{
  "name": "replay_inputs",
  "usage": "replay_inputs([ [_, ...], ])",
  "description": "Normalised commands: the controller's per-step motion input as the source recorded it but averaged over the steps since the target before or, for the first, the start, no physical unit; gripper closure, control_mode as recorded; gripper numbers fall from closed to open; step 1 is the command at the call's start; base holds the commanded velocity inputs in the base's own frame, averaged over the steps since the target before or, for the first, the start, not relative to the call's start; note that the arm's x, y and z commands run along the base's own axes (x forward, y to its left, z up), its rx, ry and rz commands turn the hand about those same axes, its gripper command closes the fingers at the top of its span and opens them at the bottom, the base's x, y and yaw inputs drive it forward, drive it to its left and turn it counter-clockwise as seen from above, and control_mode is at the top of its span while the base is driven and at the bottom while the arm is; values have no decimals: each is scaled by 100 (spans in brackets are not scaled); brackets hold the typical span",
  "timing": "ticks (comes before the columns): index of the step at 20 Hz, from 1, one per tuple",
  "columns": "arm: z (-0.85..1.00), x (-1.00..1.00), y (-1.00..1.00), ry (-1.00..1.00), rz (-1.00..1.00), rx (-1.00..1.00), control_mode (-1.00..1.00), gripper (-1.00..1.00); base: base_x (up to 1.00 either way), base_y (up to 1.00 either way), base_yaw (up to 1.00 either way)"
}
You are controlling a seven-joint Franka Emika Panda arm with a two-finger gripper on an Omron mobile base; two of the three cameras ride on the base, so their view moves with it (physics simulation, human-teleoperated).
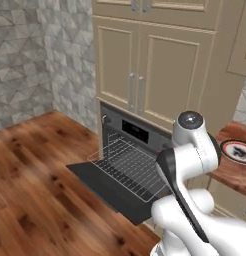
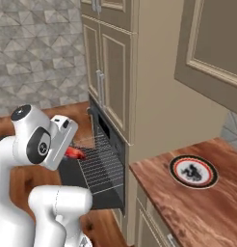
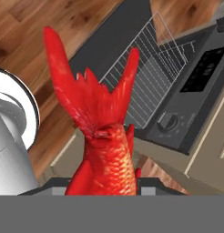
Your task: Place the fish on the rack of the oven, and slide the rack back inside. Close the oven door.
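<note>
Jaws shut on the fish (image 3: 107, 150) by its body, tail up, a light, stiff, likely slippery load carried above the pulled-out rack (image 3: 148, 77).

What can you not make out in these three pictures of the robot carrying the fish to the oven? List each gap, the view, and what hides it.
- Fingertips: hand view, covered by the fish and the bottom edge, so the grip itself is unseen.
- Fish body: right base view, mostly behind the white arm.
- Rack: left base view, its right corner behind the arm.
- Plate: left base view, cut off by the right edge.
- Oven display: too small to read.
</note>
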Motion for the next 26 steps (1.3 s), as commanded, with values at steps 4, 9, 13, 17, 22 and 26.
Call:
replay_inputs([
  [4, 0, 0, 0, 0, 0, 0, 100, 100, 52, 0, 23],
  [9, 0, 0, 0, 0, 0, 0, 100, 100, 52, 0, 20],
  [13, 0, 0, 0, 0, 0, 0, 100, 100, 50, 0, 17],
  [17, 0, 0, 0, 0, 0, 0, 100, 100, 44, -1, 17],
  [22, -21, 18, -4, 0, 17, 0, -100, 100, 0, 0, 0],
  [26, -11, 0, -5, 0, 10, 0, -100, 100, 0, 0, 0],
])
